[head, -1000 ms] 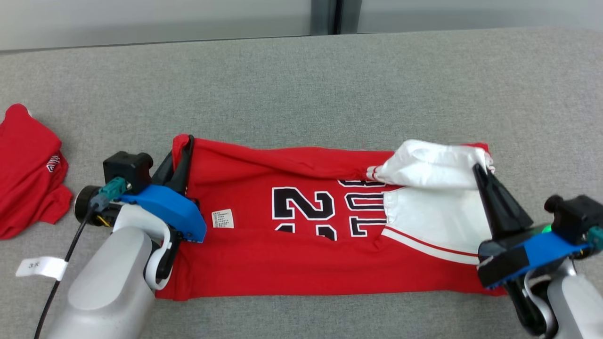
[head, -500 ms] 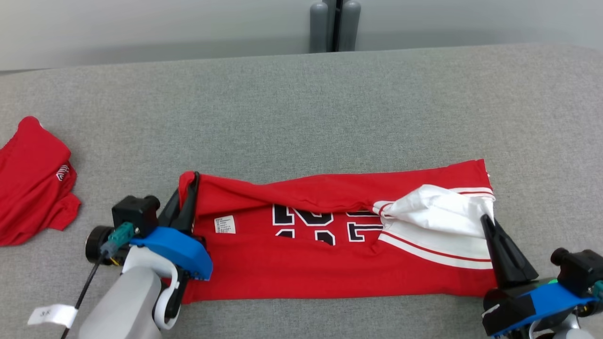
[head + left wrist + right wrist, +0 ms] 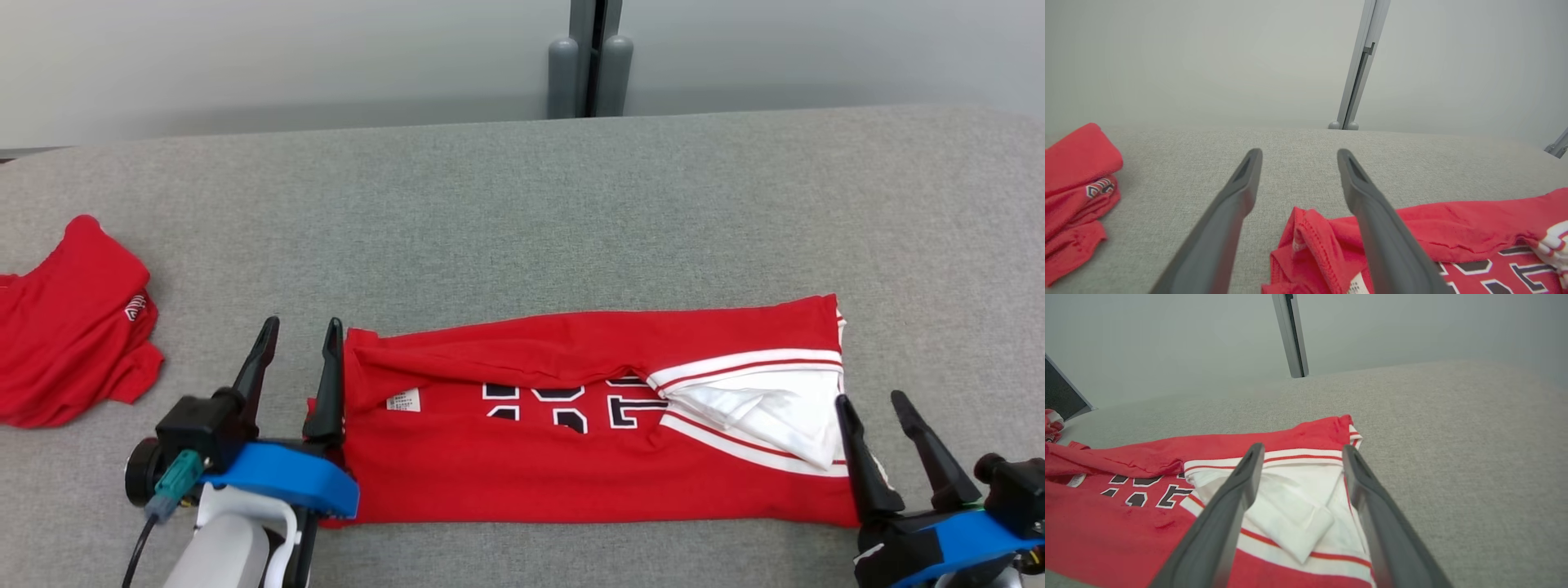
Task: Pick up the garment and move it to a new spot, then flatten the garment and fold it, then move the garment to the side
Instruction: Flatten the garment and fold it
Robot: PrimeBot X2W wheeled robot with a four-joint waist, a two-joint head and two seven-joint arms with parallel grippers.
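Looking down from the head view, the garment (image 3: 571, 457) is a red jersey with black-and-white lettering and a white, red-striped panel at its right end. It lies folded into a long band on the grey table (image 3: 522, 204), on the robot's side of it. The left gripper (image 3: 301, 324) stands at the band's left end and the right gripper (image 3: 869, 398) at its right end, each with its two fingers spread and holding nothing. A small white label (image 3: 404, 400) shows near the left end. A second red cloth (image 3: 73, 327) lies crumpled well apart at the far left, and a grey post (image 3: 589, 73) rises behind the table. Left wrist view: jaws apart and empty. One finger overlaps the garment's bunched, stitched hem, a detail the head view does not resolve; contact cannot be told. Right wrist view: jaws apart and empty, framing the white panel, where a loose flap lies across the stripes. The garment's far corner sits just beyond the fingertips.
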